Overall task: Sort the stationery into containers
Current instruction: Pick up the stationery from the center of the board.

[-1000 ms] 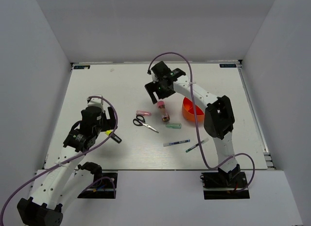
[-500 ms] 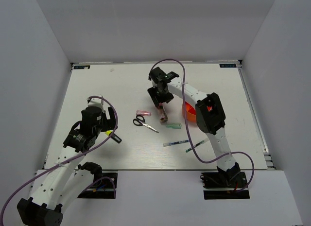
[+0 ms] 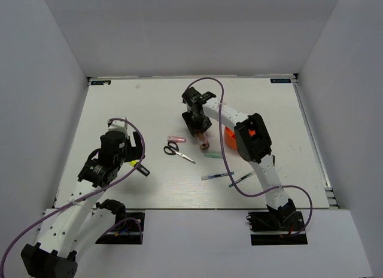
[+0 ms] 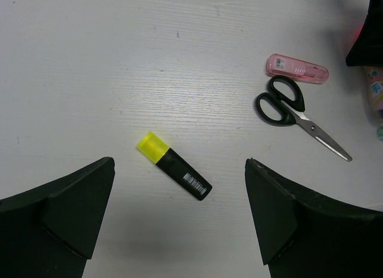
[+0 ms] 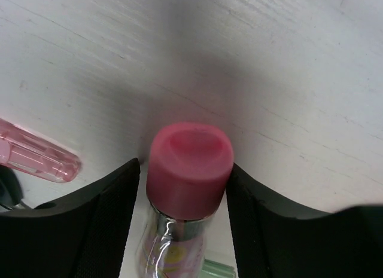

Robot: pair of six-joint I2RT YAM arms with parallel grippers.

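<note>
My right gripper (image 3: 199,133) is down on the table, its fingers (image 5: 108,212) pressed on either side of the pink cap of the glue tube (image 5: 190,161), which lies flat (image 3: 204,144). The orange-red cup (image 3: 229,137) sits just right of it, partly behind the arm. My left gripper (image 4: 178,162) is open above the yellow highlighter (image 4: 175,169), not touching it. Black-handled scissors (image 4: 287,107) and a pink piece (image 4: 297,68) lie between the arms. A pale-green piece (image 3: 213,154), a blue-white pen (image 3: 216,176) and a green pen (image 3: 239,181) lie nearer the front.
White walls close the table on the left, back and right. The right arm's cable (image 3: 226,164) loops over the pens. The pink piece also shows at the left edge of the right wrist view (image 5: 36,155).
My right gripper has come down from above the glue tube and closed in around its pink cap. The left arm has not moved.
</note>
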